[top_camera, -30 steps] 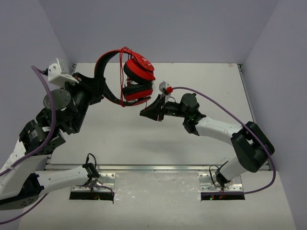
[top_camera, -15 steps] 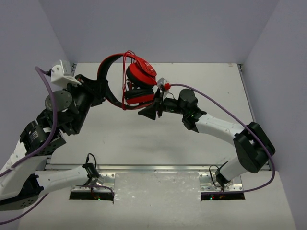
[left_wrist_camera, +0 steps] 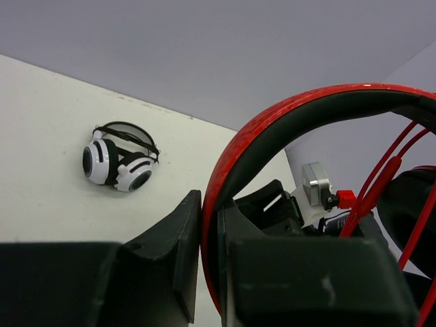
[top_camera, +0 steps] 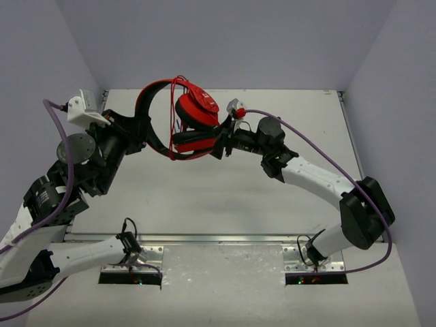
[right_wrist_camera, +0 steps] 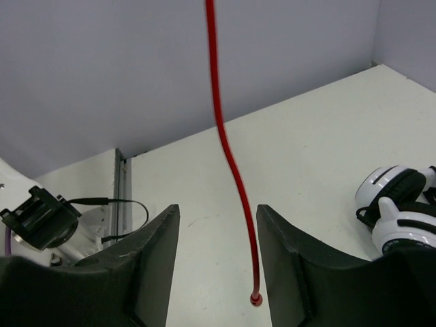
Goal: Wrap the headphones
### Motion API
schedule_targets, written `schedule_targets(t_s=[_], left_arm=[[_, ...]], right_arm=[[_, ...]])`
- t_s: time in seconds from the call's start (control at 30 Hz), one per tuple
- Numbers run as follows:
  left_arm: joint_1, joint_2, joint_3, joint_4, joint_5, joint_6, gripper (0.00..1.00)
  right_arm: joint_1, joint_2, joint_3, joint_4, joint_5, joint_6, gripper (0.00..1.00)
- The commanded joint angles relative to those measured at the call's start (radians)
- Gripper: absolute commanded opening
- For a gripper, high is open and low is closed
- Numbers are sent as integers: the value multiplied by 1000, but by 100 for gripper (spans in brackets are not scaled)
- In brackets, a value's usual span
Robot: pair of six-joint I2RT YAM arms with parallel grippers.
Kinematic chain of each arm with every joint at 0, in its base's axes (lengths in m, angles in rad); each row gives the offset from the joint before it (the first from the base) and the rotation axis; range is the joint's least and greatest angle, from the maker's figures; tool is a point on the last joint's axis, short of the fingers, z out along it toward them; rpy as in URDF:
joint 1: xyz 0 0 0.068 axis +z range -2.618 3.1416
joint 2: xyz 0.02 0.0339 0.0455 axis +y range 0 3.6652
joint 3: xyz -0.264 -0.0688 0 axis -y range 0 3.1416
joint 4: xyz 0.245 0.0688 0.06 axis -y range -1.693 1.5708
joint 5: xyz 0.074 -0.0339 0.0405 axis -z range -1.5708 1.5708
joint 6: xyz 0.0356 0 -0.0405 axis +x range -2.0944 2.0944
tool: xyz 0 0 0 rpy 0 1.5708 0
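We are watching the headphones hanging in the air above the counter. The left gripper is pinching their headband, jaws pressed tight on the red arc. The right gripper is sitting just beside the lower ear cup of the headphones with its jaws spread. The thin red cable is dangling straight down between its fingers, touching neither one, and its plug is hanging free below. Several strands of cable are running across the opening of the headband next to the cups, so we are judging the wrap as partly done, with a loose tail not yet wound. Here is what we are worrying about: with nothing pinching that tail, the strands already on the headphones could be slackening and sliding off. If the right gripper is closing while the strand is swinging, the cable could be slipping out of the gap, leaving an empty pinch. The striped headphones are lying on the counter, well apart from the red pair, and a trailing plug could be snagging on them.
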Motion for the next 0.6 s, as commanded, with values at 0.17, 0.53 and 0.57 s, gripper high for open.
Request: schedule_targets(t_s=[0.17,0.53,0.57], left_arm=[[-6,-23,15,86,16,-23,0],[-6,-17,21,77,11,-23,0],[-6,-16,20,75,7,-23,0]], right_arm=[[-31,-31,71,-66,13,-19,46],[-48,-21,115,-123,-25,-36,14],[-48,-22,121,-132,-28,-36,9]])
